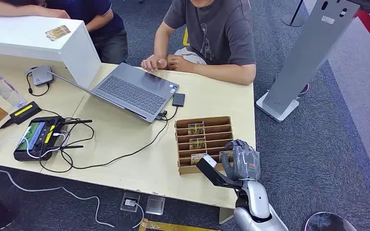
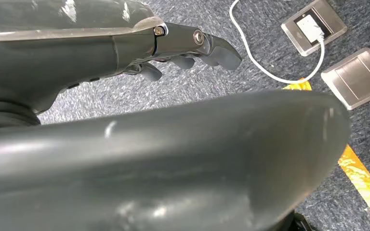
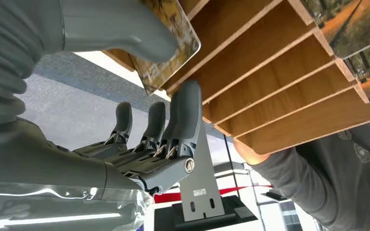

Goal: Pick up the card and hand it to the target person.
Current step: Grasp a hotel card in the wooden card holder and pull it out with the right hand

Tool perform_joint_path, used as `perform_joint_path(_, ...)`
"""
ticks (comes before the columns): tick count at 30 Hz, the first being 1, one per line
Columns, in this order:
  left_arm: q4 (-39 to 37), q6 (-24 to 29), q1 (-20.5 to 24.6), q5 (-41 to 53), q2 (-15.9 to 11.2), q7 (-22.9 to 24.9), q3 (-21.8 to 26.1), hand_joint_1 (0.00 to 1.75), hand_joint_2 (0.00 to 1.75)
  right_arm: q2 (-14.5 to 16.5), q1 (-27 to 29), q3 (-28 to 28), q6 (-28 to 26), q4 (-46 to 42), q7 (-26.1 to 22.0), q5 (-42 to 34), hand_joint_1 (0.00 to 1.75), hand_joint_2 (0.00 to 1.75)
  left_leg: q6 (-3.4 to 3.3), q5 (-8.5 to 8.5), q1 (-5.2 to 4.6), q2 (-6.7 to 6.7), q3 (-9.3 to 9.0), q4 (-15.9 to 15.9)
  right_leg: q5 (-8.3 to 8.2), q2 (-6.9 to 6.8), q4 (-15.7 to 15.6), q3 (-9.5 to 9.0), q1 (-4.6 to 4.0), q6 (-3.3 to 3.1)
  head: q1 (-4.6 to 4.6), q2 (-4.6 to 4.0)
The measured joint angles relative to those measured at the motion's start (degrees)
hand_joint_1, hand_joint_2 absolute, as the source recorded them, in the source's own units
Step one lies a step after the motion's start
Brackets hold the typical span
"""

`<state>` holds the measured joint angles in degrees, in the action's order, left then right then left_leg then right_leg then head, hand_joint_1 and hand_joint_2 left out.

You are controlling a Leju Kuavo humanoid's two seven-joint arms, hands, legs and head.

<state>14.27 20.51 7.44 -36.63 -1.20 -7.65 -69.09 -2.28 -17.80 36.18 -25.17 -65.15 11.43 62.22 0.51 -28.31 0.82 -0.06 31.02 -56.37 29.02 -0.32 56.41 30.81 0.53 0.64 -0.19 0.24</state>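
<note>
Wooden rack [image 1: 219,121] near the bench [image 1: 125,168] edge stands its cards upright for pinching; my right hand [image 1: 241,161] has thumb and fingers [image 3: 185,115] open at the nearest card [image 3: 171,43], still in its slot. I count four cards (one more slotted alongside, two behind), and my left hand [image 2: 183,48] hangs empty, fingers loosely curled.

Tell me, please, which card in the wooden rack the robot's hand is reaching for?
The card in the slot nearest the robot; the right hand is at it, one other sits to its left, two farther back.
</note>
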Motion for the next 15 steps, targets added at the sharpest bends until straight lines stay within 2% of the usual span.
perform_joint_path(15,0.0,0.04,0.03,-0.02,-0.05,0.04,0.0,0.0,0.0,0.86,-1.68,1.18,0.6,3.14,0.56,-0.7,0.95,1.75,0.0,0.0,0.0,0.01,-0.04,0.0,0.0,0.01,0.0,-0.01,0.0,0.0,0.03,0.0)
